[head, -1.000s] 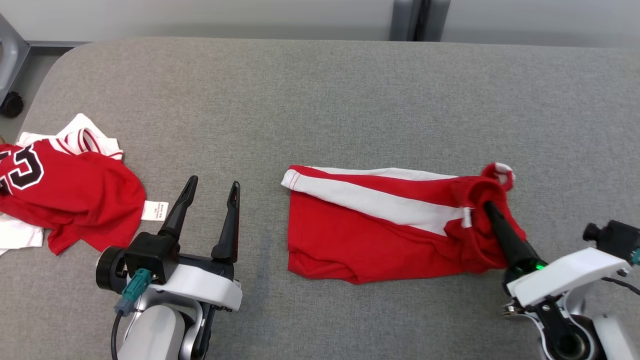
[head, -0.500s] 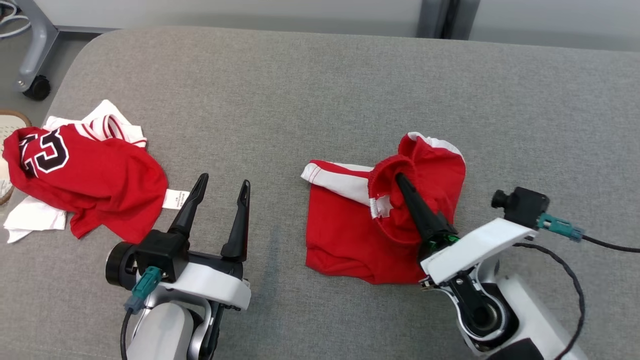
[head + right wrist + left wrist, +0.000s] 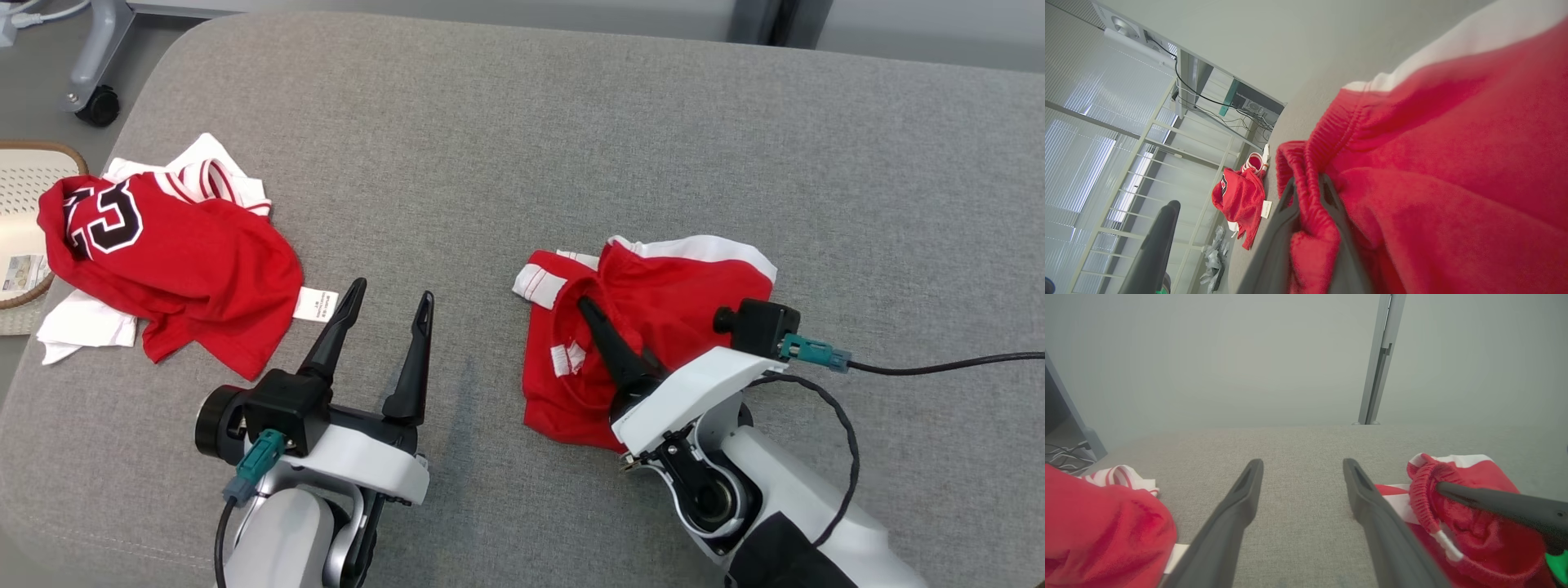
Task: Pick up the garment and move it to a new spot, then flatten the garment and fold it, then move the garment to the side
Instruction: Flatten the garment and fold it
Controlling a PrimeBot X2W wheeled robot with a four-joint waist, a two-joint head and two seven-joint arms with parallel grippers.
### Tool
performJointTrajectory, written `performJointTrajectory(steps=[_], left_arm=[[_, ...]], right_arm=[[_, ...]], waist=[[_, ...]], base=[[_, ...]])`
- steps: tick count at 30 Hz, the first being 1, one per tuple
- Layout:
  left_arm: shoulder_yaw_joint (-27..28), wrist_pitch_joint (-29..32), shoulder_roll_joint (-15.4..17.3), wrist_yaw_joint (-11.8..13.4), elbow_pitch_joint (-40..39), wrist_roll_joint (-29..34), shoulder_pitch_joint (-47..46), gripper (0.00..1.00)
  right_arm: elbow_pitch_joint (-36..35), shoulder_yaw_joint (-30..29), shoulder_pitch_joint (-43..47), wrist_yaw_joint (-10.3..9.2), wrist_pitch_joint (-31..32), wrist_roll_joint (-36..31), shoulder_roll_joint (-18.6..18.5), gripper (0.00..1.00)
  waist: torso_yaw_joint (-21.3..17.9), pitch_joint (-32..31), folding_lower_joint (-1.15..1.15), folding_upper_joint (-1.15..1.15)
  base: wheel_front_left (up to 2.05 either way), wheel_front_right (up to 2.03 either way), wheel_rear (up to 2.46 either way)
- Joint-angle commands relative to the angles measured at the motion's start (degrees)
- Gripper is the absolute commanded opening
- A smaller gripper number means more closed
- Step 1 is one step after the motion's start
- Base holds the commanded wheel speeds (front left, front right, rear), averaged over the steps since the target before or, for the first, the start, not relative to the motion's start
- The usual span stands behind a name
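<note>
Pinching the elastic waistband [image 3: 1419, 488] of the red shorts [image 3: 694, 290], the right pincer [image 3: 584, 304] has its two dark fingers pressed nearly together, with the gathered band caught between them. In the right wrist view, red cloth bulges up between the fingertips.

The red shorts lie bunched on the gray desk [image 3: 522, 139], right of its centre and directly ahead of the right arm. A white side stripe [image 3: 718, 247] runs along the far edge of the bunch. A white hem section [image 3: 539, 282] with red stitch lines projects at its left side. A small white label [image 3: 567, 358] shows inside the waist opening, just beside the pincer fingers. The lower part of the shorts rests on the desk.

The left pincer [image 3: 393, 290] is spread wide and holds nothing. Its fingers point away from the robot over bare desk surface, between the two garments and touching neither.

A red jersey [image 3: 204, 269] with a black-and-white numeral lies crumpled near the left desk edge, partly over white cloth [image 3: 82, 331]. Its white care tag [image 3: 317, 304] lies near the left pincer's outer finger. A pale perforated tray [image 3: 24, 163] with a brown rim sits beyond the left desk edge. A black cable [image 3: 939, 363] runs from the right wrist camera toward the right.
</note>
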Motion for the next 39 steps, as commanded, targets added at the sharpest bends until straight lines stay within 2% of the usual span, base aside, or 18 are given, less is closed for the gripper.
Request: performJointTrajectory(steps=[1, 2, 3, 9, 15, 19, 23, 26, 28, 29, 31, 37, 39], left_arm=[[0.12, -0.20, 0.01, -0.18, 0.01, 0.21, -1.11, 1.00], [0.14, -0.20, -0.03, -0.26, 0.05, 0.24, -1.10, 1.00], [0.13, -0.19, -0.16, -0.41, 0.19, 0.31, -1.12, 1.00], [0.41, -0.19, -0.33, -0.52, 0.30, 0.55, -1.17, 1.00], [1.33, -0.19, -0.23, -0.53, 0.46, 0.59, -0.03, 1.00], [2.60, -0.20, 0.46, -0.12, 0.26, 0.65, 1.06, 1.00], [4.29, -0.20, 1.66, 0.43, -0.35, 0.48, 1.88, 1.00], [5.83, -0.19, 2.33, 1.09, -0.90, 0.11, 2.70, 1.00], [6.93, -0.19, 2.93, 1.50, -1.51, -0.10, 3.21, 1.00], [8.00, -0.19, 3.48, 1.91, -1.94, -0.50, 3.81, 1.00], [8.77, -0.19, 3.91, 2.20, -2.43, -0.53, 4.21, 1.00], [9.48, 0.34, 5.11, 3.68, -4.60, 0.15, 6.42, 1.00], [9.58, 0.53, 5.29, 3.84, -4.87, 0.20, 7.03, 1.00]], right_arm=[[0.66, 1.04, -0.59, 0.15, -0.50, 0.44, -0.23, 0.24], [1.12, 2.28, -0.94, 0.15, -0.62, 1.49, -0.24, 0.54], [2.07, 4.91, -1.73, 0.15, -0.61, 2.93, -0.23, 1.00], [4.53, 11.06, -4.05, 0.15, -1.39, 4.90, -0.33, 1.00], [4.73, 15.50, -6.54, 0.15, -3.06, -4.00, -0.86, 1.00], [2.38, 12.69, -3.93, 0.14, -3.54, -10.49, -3.49, 1.00], [-4.85, 3.27, 1.03, 0.14, -3.61, -18.41, -6.53, 1.00], [-11.54, -6.46, 6.57, 0.14, -3.55, -26.05, -8.30, 1.00], [-15.95, -12.71, 10.99, 0.14, -3.52, -30.51, -8.21, 1.00], [-19.77, -18.45, 14.69, 0.14, -3.52, -34.74, -7.92, 1.00], [-22.71, -22.91, 17.93, 0.14, -3.53, -38.49, -7.47, 1.00], [-27.06, -30.62, 24.63, 0.14, -3.52, -45.75, -5.77, 1.00], [-27.13, -31.10, 25.35, 0.14, -3.53, -46.59, -5.70, 1.00]], waist=[[0.04, 0.07, 0.00, 0.00], [0.03, 0.11, 0.00, 0.00], [0.05, 0.17, 0.00, 0.00], [-0.08, 0.10, 0.00, 0.00], [-0.99, -0.81, 0.00, 0.00], [-2.18, -1.77, 0.00, 0.00], [-3.77, -2.53, 0.00, 0.00], [-5.02, -3.21, 0.00, 0.00], [-5.86, -3.68, 0.00, 0.00], [-6.67, -4.18, 0.00, 0.00], [-7.36, -4.60, 0.00, 0.00], [-9.10, -6.58, 0.00, 0.00], [-9.34, -7.00, 0.00, 0.00]], base=[[0.00, 0.00, 0.00], [0.00, 0.00, 0.00], [0.00, 0.00, 0.00], [0.00, 0.00, 0.00], [0.00, 0.00, 0.00], [0.00, 0.00, 0.00], [0.00, 0.00, 0.00], [0.00, 0.00, 0.00], [0.00, 0.00, 0.00], [0.00, 0.00, 0.00], [0.00, 0.00, 0.00], [0.00, 0.00, 0.00], [0.00, 0.00, 0.00]])
